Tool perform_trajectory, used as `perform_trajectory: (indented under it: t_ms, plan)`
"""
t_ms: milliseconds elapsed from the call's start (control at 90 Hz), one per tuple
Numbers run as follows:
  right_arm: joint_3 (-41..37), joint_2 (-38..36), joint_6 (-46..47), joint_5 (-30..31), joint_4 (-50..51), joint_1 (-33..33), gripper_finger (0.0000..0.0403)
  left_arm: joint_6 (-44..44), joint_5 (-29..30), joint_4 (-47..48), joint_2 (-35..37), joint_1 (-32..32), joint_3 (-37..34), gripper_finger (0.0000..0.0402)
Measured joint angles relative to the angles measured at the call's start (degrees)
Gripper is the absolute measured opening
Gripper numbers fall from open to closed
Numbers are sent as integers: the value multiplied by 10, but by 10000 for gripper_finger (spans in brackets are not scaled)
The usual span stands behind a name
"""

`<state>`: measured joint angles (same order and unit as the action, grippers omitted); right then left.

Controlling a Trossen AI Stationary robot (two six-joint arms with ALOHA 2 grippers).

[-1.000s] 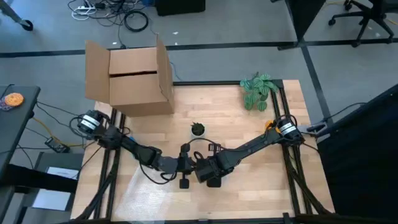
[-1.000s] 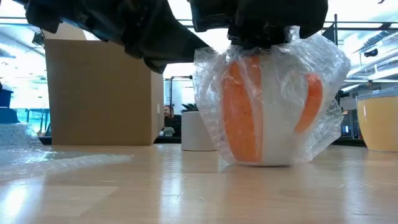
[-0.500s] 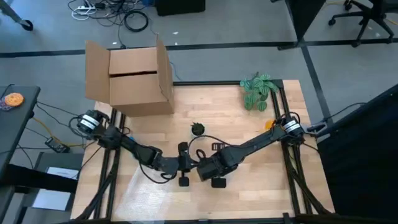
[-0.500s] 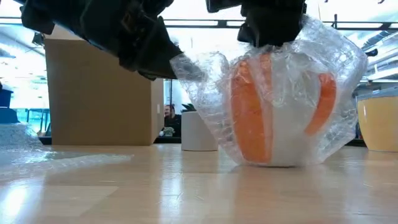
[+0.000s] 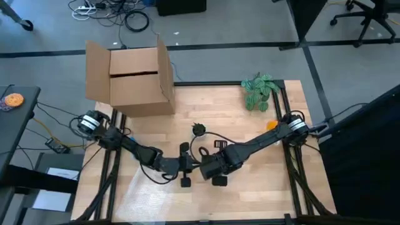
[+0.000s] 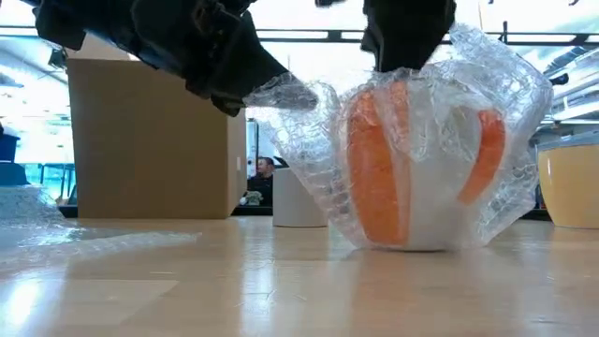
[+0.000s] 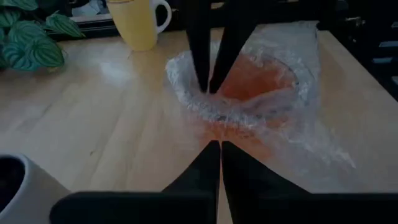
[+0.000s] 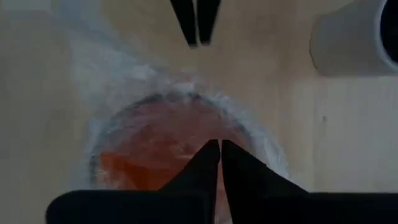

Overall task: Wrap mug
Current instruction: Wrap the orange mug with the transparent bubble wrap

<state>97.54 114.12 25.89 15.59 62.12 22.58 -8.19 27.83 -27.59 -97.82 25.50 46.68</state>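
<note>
An orange and white mug (image 6: 412, 168) stands upright on the table, loosely covered in clear bubble wrap (image 6: 505, 103). In the high view both grippers meet over it near the table's middle front. My left gripper (image 7: 220, 147) comes from the mug's left, shut on a flap of the wrap. My right gripper (image 8: 220, 144) comes down over the mug's mouth (image 8: 168, 134), shut in the wrap there. The right gripper's fingers (image 7: 202, 50) also show in the left wrist view. My left gripper pinches a flap of the bubble wrap (image 6: 285, 94) between its two fingers, coming slanting from the table's left and above. The flap is drawn out sideways from the mug at rim height, clear of the table. My right gripper points down, fingers shut on the wrap at the mug's rim (image 7: 208, 90). The wrap bunches around the fingertips. The mug's base stays on the table.
A cardboard box (image 5: 131, 78) stands at the far left. A white pot (image 6: 298, 198) with a small plant is behind the mug, a yellow mug (image 6: 571, 183) to the right, green leaves (image 5: 259, 90) at the far right. Loose bubble wrap (image 6: 37, 225) lies left. A person (image 6: 267, 178) sits in the room behind.
The wrapped mug has slid a little toward the table's right edge together with my right gripper. My left gripper has drawn a flap of the wrap out from the mug toward the left, and the wrap now spreads wider there.
</note>
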Motion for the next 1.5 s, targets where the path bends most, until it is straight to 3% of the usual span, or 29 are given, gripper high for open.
perform_trajectory:
  t_ms: [233, 389, 778, 922, 1267, 1500]
  plan:
    - [-77, 0, 17, -43, -73, -3, 0, 0, 0, 1, 0, 0, 0, 0]
    - [-84, 0, 17, -75, -107, -1, 0, 0, 0, 1, 0, 0, 0, 0]
    - [50, 2, 26, -78, 14, 23, 0, -7, 0, 1, 0, 0, 0, 0]
    - [67, 2, 25, -32, -2, 32, 0, -15, 0, 1, 0, 0, 0, 0]
    - [-33, 1, 10, -35, -82, 15, 0, -29, -1, -8, -8, 0, 0, 0]
    - [-81, -2, 10, -48, -112, 9, 0, -30, -18, -72, -52, 0, 0, 0]
